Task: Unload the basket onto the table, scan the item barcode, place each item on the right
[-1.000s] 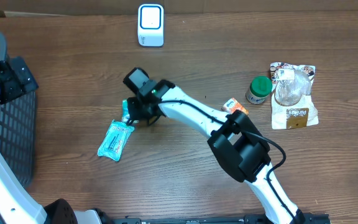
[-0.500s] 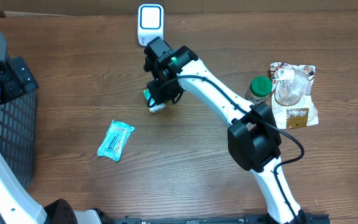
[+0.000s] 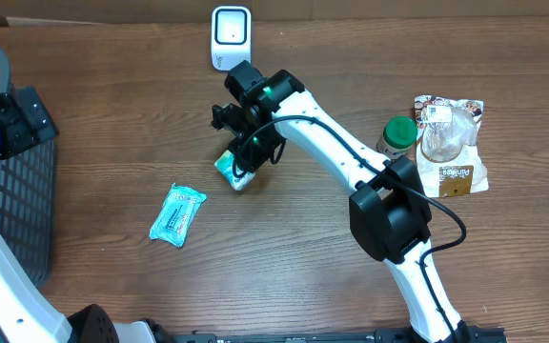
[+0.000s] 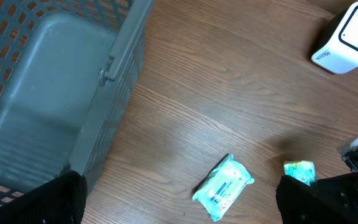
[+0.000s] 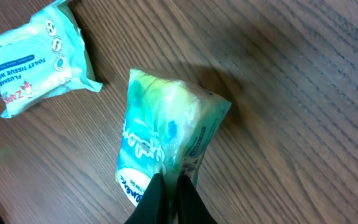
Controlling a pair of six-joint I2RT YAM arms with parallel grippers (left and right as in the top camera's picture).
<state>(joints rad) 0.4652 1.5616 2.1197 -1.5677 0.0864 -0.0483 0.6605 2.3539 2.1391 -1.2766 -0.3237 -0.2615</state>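
Right gripper (image 5: 166,194) jaws pinched shut on edge of green soft packet (image 5: 163,134), over wood-grain table (image 3: 112,124), short of white scanner (image 3: 231,38). Left gripper (image 4: 185,214) jaws wide apart, empty. Only left wrist shows grey basket (image 4: 48,93) interior. One second ago packet was beside toilet wipes pack (image 3: 177,214); now nearer scanner.

basket (image 3: 17,219) cut off, packet (image 3: 227,170) half hidden

The upper-left pack (image 5: 36,59) reads "TOILET TISSUE"; the lettering on the middle pack (image 5: 163,137) is too blurred to read.
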